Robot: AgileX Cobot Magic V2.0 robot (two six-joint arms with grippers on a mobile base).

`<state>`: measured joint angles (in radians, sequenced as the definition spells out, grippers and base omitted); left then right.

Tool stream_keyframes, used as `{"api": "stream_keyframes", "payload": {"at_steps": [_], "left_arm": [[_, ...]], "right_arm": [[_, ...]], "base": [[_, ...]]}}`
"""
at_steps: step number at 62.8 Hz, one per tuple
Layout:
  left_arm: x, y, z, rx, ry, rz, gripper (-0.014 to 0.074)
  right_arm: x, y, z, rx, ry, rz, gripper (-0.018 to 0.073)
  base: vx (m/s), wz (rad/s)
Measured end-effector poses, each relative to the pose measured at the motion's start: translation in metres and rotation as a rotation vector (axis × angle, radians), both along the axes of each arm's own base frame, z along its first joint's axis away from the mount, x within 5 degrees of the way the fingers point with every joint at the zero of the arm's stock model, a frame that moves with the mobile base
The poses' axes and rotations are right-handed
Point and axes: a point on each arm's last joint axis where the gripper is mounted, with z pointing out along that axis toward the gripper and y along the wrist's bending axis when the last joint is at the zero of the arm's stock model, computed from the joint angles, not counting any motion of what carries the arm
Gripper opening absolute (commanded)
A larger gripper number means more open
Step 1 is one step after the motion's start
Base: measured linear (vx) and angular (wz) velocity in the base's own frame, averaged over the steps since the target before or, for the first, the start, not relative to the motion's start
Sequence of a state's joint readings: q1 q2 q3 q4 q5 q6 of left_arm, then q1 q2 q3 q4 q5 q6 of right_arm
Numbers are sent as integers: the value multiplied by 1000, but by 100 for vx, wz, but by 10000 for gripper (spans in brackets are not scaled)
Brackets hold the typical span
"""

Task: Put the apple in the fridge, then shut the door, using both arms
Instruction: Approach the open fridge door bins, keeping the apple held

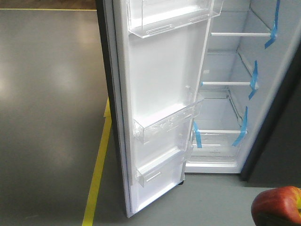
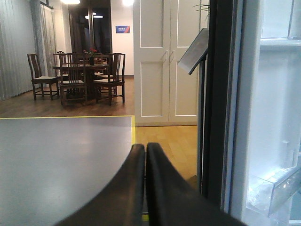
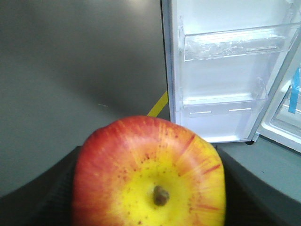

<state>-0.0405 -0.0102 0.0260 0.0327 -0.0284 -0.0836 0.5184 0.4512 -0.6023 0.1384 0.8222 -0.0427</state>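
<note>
Right gripper [image 3: 149,200] is clamped on the apple [image 3: 150,160], dark fingers [image 3: 40,202] on both sides, stem end facing the wrist camera. In the front view the apple [image 1: 277,205] sits at the bottom right corner, low and well short of the fridge [image 1: 275,117].

Left gripper [image 2: 146,188] is empty, with its jaws pressed together. It points past the door [image 2: 214,94], whose dark edge and white lining stand just to its right.

Key relation: the door [image 1: 160,84] hangs wide open on the left of the compartment, long axis vertical, bins [image 1: 164,125] facing in. The open compartment and its blue-taped shelves [image 1: 230,84] lie straight ahead of the apple and above it. From the right wrist the opening shows only at the far right edge.

Judgement: the right arm is nearer the opening, so it needs to go forward and up onto a shelf. The left arm is nearer the door, so the closing push is its job. Apple not yet inside.
</note>
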Motion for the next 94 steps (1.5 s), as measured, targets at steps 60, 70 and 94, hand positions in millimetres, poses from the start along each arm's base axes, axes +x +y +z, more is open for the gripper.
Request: {"api": "stream_keyframes", "payload": {"at_steps": [60, 70, 94], "left_arm": [[0, 0, 0, 0, 0, 0, -6], [0, 0, 0, 0, 0, 0, -6], [0, 0, 0, 0, 0, 0, -6]], "right_arm": [[0, 0, 0, 0, 0, 0, 356], [0, 0, 0, 0, 0, 0, 356], [0, 0, 0, 0, 0, 0, 356]], "base": [[9, 0], [8, -1], [8, -1]]}}
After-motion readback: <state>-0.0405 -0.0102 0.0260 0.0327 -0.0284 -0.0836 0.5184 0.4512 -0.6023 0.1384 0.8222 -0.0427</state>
